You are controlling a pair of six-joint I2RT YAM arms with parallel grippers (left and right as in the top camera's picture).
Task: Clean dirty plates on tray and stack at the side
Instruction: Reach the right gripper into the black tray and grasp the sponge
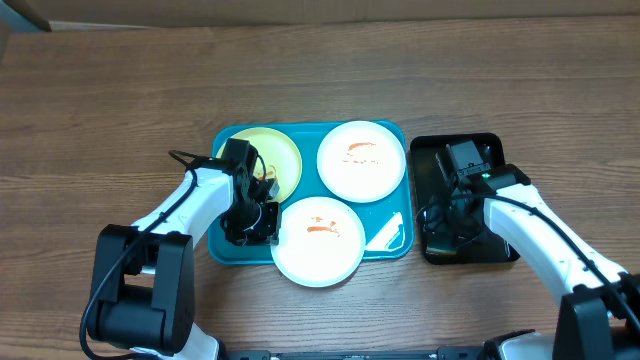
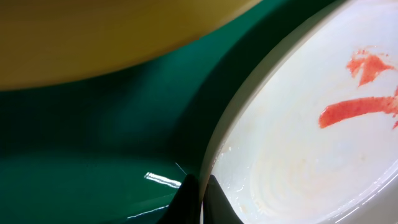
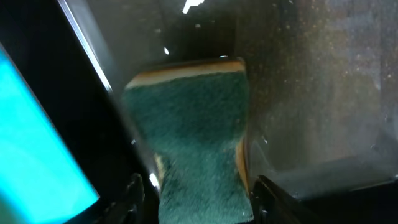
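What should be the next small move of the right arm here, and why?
Probably close the right gripper on the sponge and squeeze it in the black tray, then let go. The gripper straddles the sponge; whether it already presses it, I cannot tell. The left gripper seems to pinch the rim of the front white plate, whose orange-red smears are not yet wiped.

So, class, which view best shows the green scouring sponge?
Right wrist: the green, yellow-edged scouring sponge fills the frame between the fingers of the right gripper. Overhead, the right arm hides it; left wrist shows none.
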